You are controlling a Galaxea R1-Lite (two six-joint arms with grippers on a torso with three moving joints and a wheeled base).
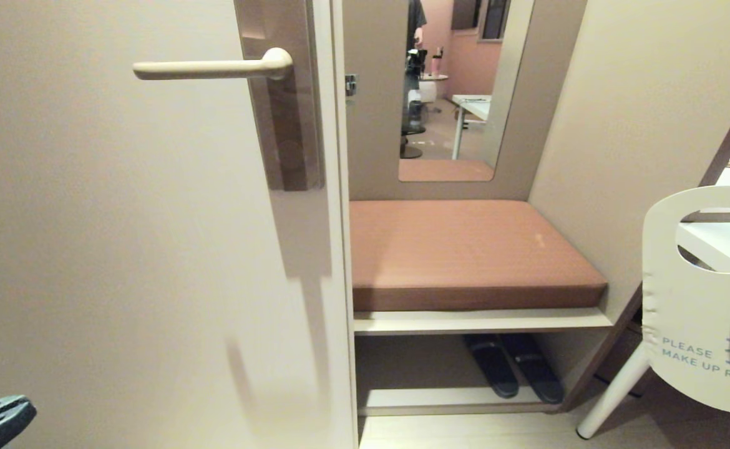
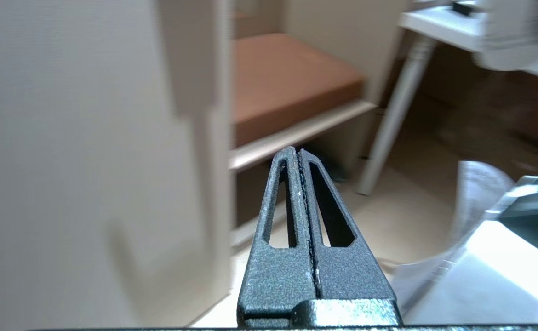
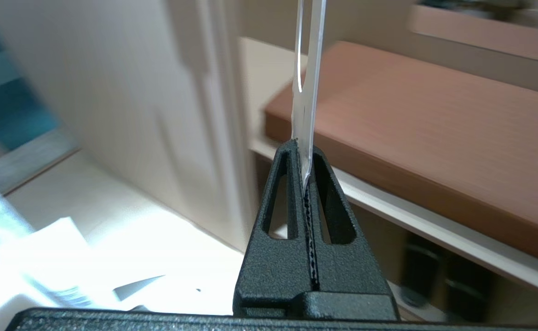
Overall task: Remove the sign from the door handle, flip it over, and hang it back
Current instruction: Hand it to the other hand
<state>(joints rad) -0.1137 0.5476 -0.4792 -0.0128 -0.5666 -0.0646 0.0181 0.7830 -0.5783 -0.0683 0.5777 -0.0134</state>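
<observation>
Two grippers are in play, and you need only one. Your right gripper (image 3: 306, 161) has its fingers pinched tight on the side edge of the sign (image 1: 695, 312), which stands upright at the right of the head view, white "PLEASE MAKE UP ROOM" face toward the camera and oval hole uppermost. Holding it by the side keeps that hole free for hooking. The door handle (image 1: 215, 67) is bare, well apart to the upper left. Your left gripper (image 2: 299, 158) is fully closed on nothing, low by the door (image 1: 121, 249), out of the way.
</observation>
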